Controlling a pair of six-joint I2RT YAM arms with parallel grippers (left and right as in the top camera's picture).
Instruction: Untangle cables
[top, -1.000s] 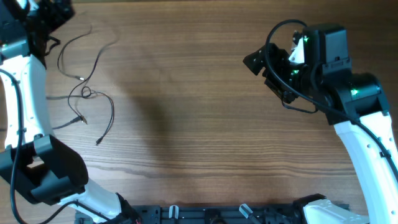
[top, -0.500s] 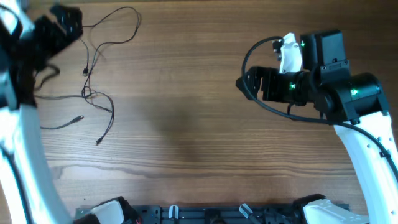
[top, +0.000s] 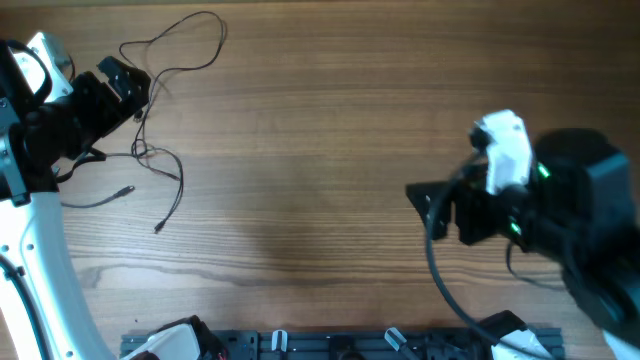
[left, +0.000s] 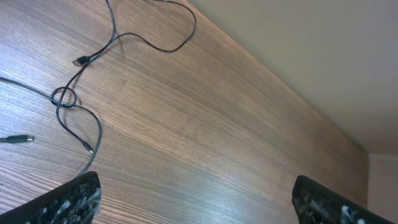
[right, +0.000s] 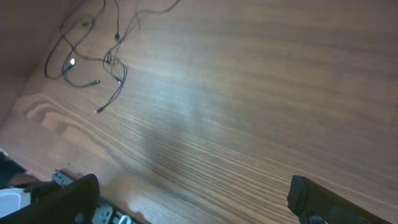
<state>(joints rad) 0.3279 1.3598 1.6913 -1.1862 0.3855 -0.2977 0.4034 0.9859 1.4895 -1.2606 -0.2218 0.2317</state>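
You see a wooden table (top: 320, 150), a pale wall (left: 298, 37); thin black cables (top: 140, 150) loosely knotted; left gripper (left: 199, 199) and right gripper (right: 193, 202) spread wide.

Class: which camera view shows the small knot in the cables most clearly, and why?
The left wrist view: the knot is close, sharp and unobstructed. Overhead shows it whole but small, at the table's left side. The right wrist view shows it distant and blurry.

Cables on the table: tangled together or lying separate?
Tangled: the cables cross in a small knotted loop in the left wrist view, with their loose ends trailing around it.
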